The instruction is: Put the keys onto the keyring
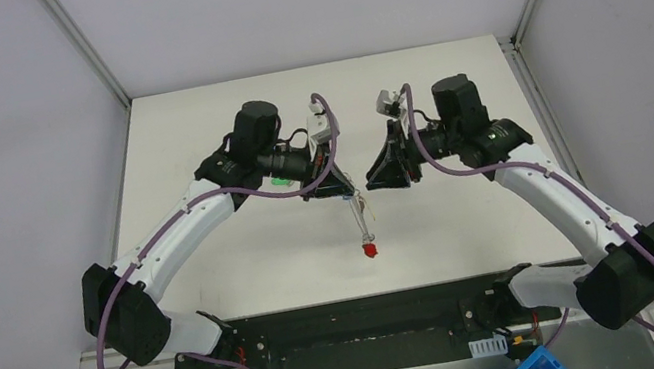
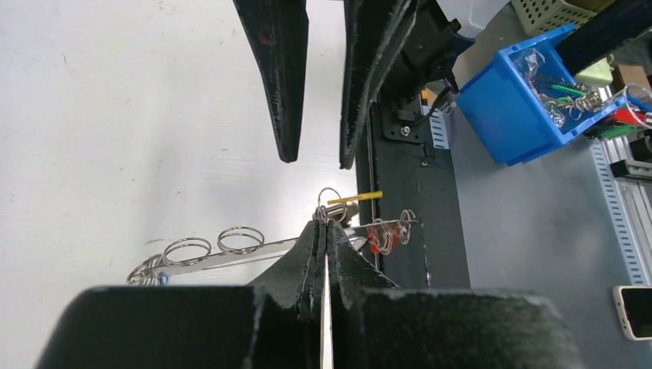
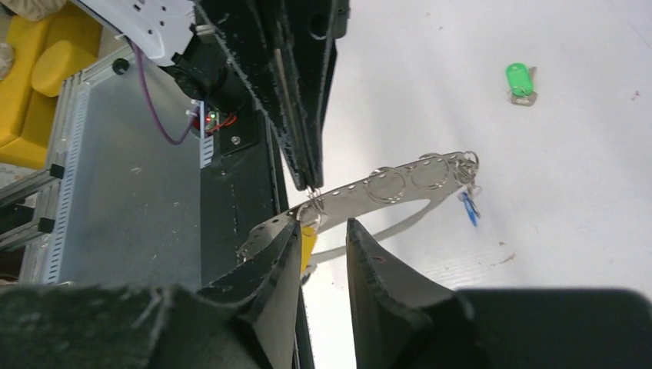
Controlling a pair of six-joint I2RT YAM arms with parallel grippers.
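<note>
The keyring is a perforated metal strip carrying several wire rings. My left gripper is shut on it at a small ring, holding it above the table. In the top view the strip hangs from the left gripper. A red key dangles at its low end. A blue key hangs at the other end. My right gripper stands open by the strip. A yellow key hangs just beyond its fingertips. A green key rests on the table.
A blue bin with more rings and keys sits past the table's near edge, beside the black base rail. A phone lies on the grey bench. Yellow blocks show at the far left of the right wrist view.
</note>
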